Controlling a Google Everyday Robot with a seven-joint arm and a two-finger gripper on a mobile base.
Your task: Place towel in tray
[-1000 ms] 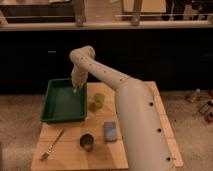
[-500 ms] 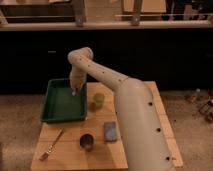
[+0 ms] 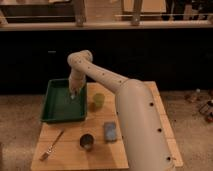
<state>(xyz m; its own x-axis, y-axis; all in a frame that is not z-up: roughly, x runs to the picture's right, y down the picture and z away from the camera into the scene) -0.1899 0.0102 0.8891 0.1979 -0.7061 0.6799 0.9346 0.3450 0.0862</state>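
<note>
A green tray (image 3: 50, 107) sits on the left of the wooden table (image 3: 70, 155). My gripper (image 3: 74, 93) hangs from the white arm (image 3: 100, 75) over the tray's right part, well above its floor. A small pale thing at the gripper's tip (image 3: 73, 96) may be the towel; I cannot tell whether it is held or resting in the tray.
A light green cup (image 3: 98, 100) stands just right of the tray. A blue flat object (image 3: 110, 131), a dark metal cup (image 3: 87, 142) and a brush (image 3: 51, 145) lie nearer the front. The arm's thick white link (image 3: 142, 130) covers the table's right side.
The gripper stays over the tray's right part and has barely moved. Nothing else on the table has shifted.
</note>
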